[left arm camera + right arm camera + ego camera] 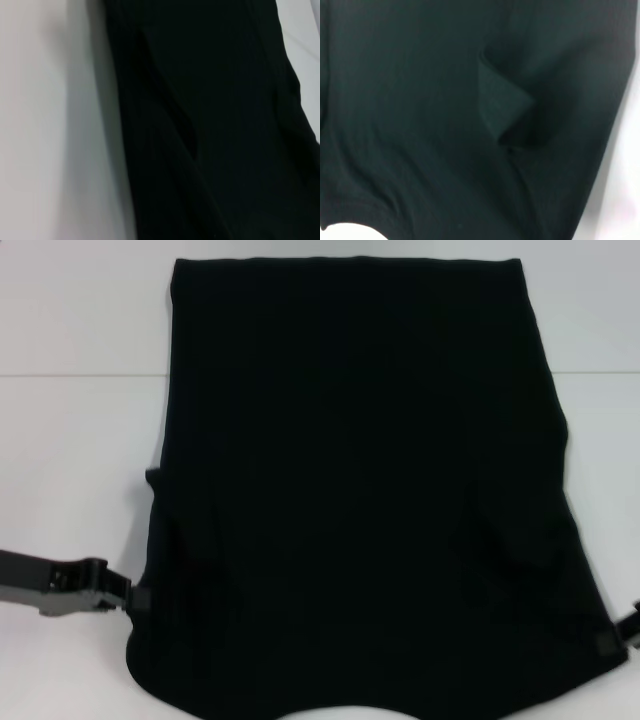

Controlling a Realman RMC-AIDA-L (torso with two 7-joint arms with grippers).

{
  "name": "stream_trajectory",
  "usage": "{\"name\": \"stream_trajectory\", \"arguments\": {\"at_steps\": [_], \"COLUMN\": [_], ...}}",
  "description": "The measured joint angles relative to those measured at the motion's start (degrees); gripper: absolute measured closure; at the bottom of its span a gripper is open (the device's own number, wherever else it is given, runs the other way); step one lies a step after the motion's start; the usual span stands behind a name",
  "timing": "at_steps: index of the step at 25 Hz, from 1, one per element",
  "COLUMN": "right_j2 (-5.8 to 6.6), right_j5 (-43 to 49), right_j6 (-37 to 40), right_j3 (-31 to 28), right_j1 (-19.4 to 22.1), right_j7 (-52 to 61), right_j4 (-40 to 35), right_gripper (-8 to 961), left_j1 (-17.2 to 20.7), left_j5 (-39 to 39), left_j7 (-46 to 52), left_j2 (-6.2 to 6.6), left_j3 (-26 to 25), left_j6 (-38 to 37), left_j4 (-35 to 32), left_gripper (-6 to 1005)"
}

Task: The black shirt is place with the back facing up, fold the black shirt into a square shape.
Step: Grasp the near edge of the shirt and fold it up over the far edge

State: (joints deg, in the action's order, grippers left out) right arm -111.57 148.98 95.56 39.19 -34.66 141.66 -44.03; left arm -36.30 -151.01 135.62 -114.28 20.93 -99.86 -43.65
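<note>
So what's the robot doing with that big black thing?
It's folding a black shirt that lies spread flat on a white table. The sleeves look already tucked in, so it's a long shape now. The left end effector is at the shirt's near left edge, and the right end effector is at the near right corner. Both seem to be gripping the cloth there, maybe ready to fold that end over.
</note>
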Motion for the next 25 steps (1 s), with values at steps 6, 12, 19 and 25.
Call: {"name": "stream_trajectory", "arguments": {"at_steps": [6,12,19,25], "right_j2": [-0.58,-1.63,-1.91,-0.91], "right_j5": [0.09,0.1,-5.04,-14.69], "right_j6": [5.7,8.49,10.66,9.51], "right_j3": [-0.26,-0.64,-6.7,-15.19], "right_j1": [5.7,9.9,8.23,4.94], "right_j7": [2.36,2.11,-3.57,-6.14], "right_j4": [-7.56,-10.68,-10.23,-10.23], "right_gripper": [896,895,895,895], "left_j1": [0.79,2.76,1.41,-2.08], "left_j5": [-0.32,-0.45,7.89,13.95], "left_j7": [-0.54,-2.35,-7.62,-1.75], "left_j2": [-0.44,-1.45,-0.86,-0.05], "left_j3": [1.66,3.11,2.07,-0.83], "left_j6": [-4.69,-10.89,-16.25,-7.93], "left_j4": [-0.33,-0.89,2.06,3.66], "left_gripper": [986,985,985,985]}}
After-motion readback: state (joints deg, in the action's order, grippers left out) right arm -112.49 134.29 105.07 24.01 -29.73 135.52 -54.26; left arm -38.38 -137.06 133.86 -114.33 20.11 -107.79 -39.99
